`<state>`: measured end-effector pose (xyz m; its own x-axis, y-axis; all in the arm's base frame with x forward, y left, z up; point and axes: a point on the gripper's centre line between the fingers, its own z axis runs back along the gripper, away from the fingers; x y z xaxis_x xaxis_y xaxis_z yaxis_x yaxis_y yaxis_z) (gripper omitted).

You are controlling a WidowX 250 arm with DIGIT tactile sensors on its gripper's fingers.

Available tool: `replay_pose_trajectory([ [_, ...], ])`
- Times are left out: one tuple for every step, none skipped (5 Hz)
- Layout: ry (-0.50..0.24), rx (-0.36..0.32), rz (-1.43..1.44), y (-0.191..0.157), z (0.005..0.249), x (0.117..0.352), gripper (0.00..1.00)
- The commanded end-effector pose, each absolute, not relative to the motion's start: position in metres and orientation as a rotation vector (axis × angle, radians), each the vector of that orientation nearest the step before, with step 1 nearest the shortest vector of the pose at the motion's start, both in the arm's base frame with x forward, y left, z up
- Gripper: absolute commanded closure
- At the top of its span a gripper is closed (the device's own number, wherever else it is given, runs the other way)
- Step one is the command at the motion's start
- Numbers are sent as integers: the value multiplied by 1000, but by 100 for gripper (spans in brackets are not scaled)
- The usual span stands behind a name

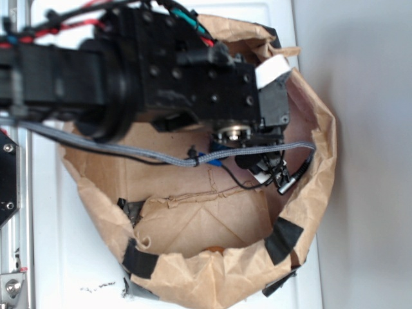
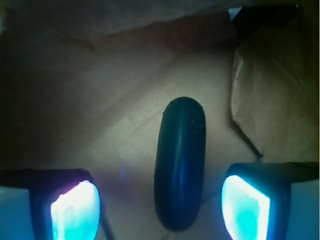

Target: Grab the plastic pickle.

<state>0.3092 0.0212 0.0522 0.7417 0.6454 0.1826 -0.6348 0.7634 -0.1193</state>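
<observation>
Wrist view gives the clearest answer about the plastic pickle (image 2: 180,162): it lies flat on the brown paper floor of a bag, its long axis running from 12 to 6 o'clock, dark green and glossy. The pincer (image 2: 160,210) is spread wide, with one glowing pad at about 8 o'clock of the pickle and the other at about 4 o'clock, and neither pad touches it. I judge that it is held this way so the two pads can close across the short width of the pickle, which is the easier way to catch a smooth capsule; along its length it would probably slip out. The lower end of the pickle sits already between the pads, so I think a little more descent is needed before closing.

In the exterior view the pickle itself is hidden under the black arm (image 1: 148,71), which reaches in from 9 o'clock and goes down into the paper bag (image 1: 193,277). The bag has its rim rolled down and fixed with strips of black tape (image 1: 283,241), probably to keep the mouth open. A grey cable (image 1: 129,154) hangs across the opening.

The bag stands on a white table (image 1: 71,257), and at 3 o'clock there is a plain grey wall or surface; I cannot say which.
</observation>
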Motion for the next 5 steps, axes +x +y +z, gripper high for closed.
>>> replay_pose_trajectory([
  [-293,-33,623,13,28,305,100],
  [-316,-72,618,12,37,304,100],
  [-321,-95,617,13,43,303,100],
  [-304,-122,598,14,65,296,100],
  [-222,-155,513,22,103,278,100],
])
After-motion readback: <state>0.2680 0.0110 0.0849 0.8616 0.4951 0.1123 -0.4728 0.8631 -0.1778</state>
